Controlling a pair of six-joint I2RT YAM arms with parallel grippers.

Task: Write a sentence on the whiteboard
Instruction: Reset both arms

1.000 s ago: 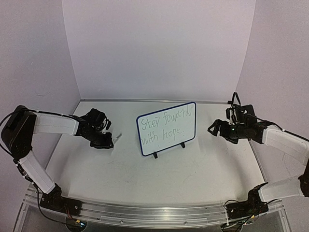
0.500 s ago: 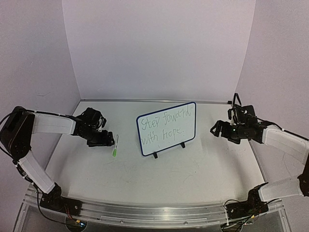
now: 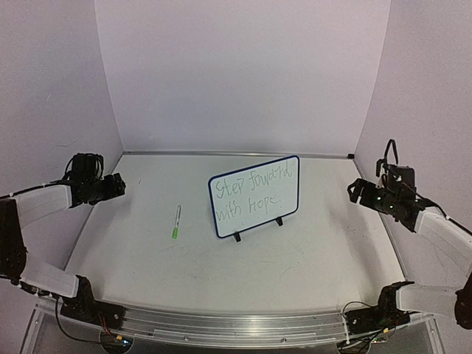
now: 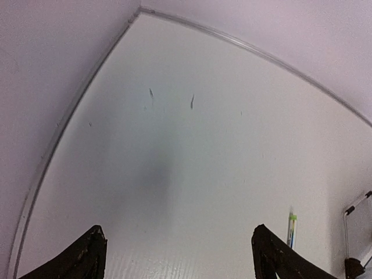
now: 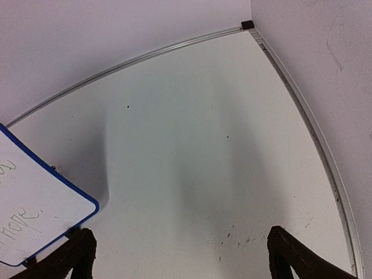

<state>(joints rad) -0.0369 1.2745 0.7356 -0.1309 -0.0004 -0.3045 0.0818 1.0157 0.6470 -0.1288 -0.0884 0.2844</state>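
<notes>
The whiteboard (image 3: 254,195) stands upright mid-table on two black clip feet, its dark blue frame tilted slightly. The sentence (image 3: 251,190) runs across it in two thin greenish-grey lines, reading roughly "Step forward with hope". A green-capped marker (image 3: 177,221) lies flat on the table left of the board; its tip end also shows as the marker (image 4: 292,229) in the left wrist view. My left gripper (image 3: 116,186) hangs open and empty near the left wall, well away from the marker. My right gripper (image 3: 354,190) is open and empty at the far right. A corner of the whiteboard (image 5: 40,209) appears in the right wrist view.
Purple walls enclose the white table (image 3: 243,273) on three sides. A metal strip (image 5: 145,52) runs along the back edge and a rail (image 5: 314,133) along the right. Small dark specks (image 4: 192,102) mark the surface at the back left.
The left gripper opened and let go of the marker, which now lies on the table. Both arms then pulled back toward the side walls, away from the whiteboard.
</notes>
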